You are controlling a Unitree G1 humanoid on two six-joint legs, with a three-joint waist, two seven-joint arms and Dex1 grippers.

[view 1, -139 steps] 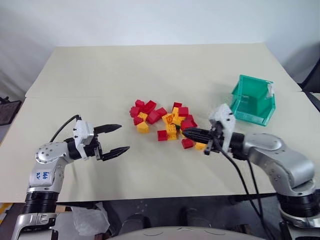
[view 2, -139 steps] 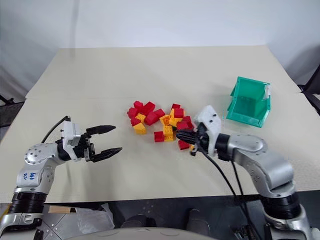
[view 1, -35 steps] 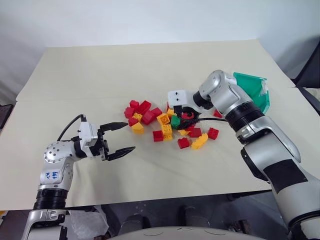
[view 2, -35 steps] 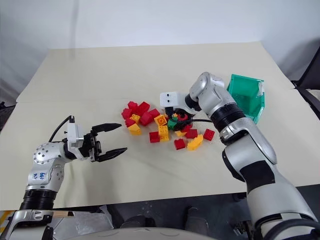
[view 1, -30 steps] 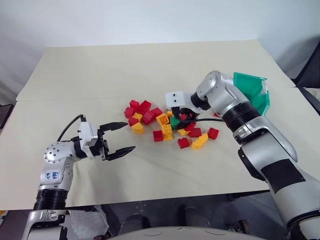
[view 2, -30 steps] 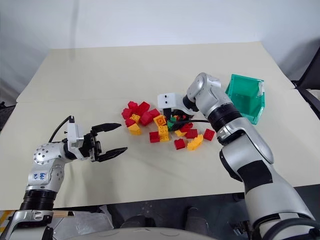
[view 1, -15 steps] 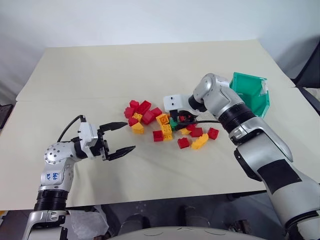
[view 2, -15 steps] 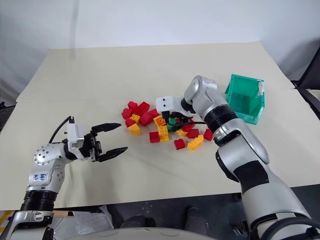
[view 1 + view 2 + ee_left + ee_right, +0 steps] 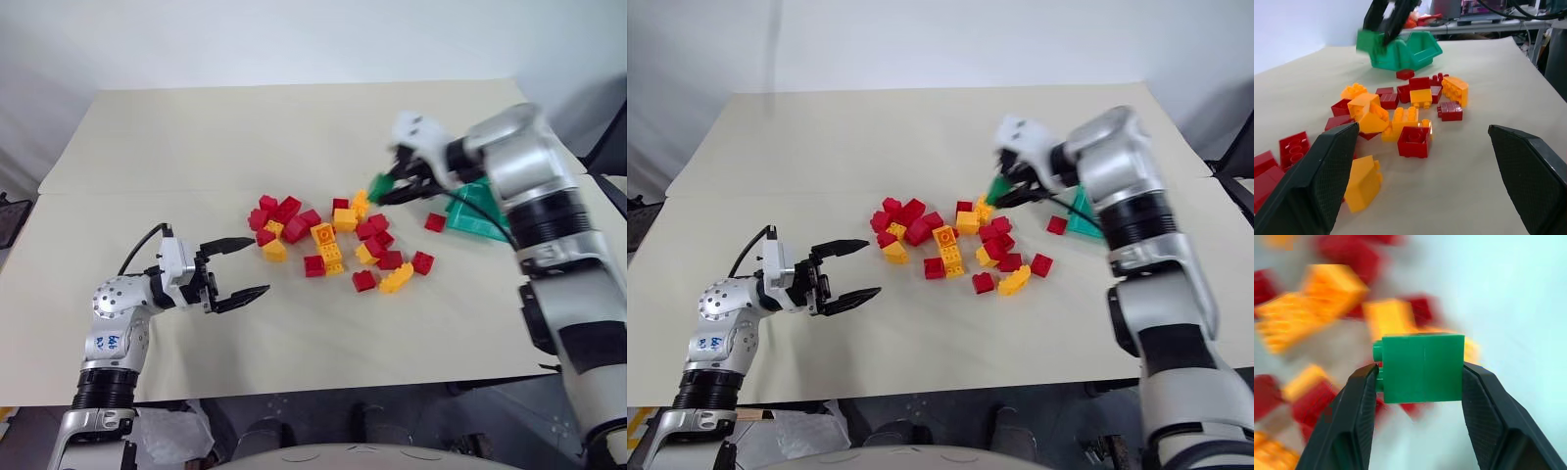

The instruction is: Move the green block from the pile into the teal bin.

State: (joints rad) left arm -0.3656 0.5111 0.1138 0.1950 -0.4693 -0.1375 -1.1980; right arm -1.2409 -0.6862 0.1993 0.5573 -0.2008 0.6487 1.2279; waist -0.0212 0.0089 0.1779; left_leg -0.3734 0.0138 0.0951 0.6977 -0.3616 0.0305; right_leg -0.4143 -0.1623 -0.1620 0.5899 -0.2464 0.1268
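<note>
Scanning from the robot's left: the left gripper hung just over the table, well apart from the bricks, jaws spread wide with nothing between them (idle, no part in this step).

Mid-table sat the pile, a loose scatter of red and yellow-orange bricks, with one red brick lying apart from it, just beside the bin. No green left among them.

Further right, the right gripper was up off the table, above the pile's far-right edge. Its jaws were part closed and clamped on the green block, one finger on each side face, studs toward one finger (grip looked square in the right wrist view). From the head camera the green block showed at the fingertips, in the air between pile and bin.

Far right, the teal bin sat on the table, mostly hidden behind the right arm; the left wrist view showed its open sloped front facing the pile.

Step in hand, as I judge it: transport, with pick done and drop not yet done. Next move calls for carrying the block on to the right until it is over the bin's opening, clearing the rim, then opening the jaws. Risk: releasing short and landing it by the stray red brick.
</note>
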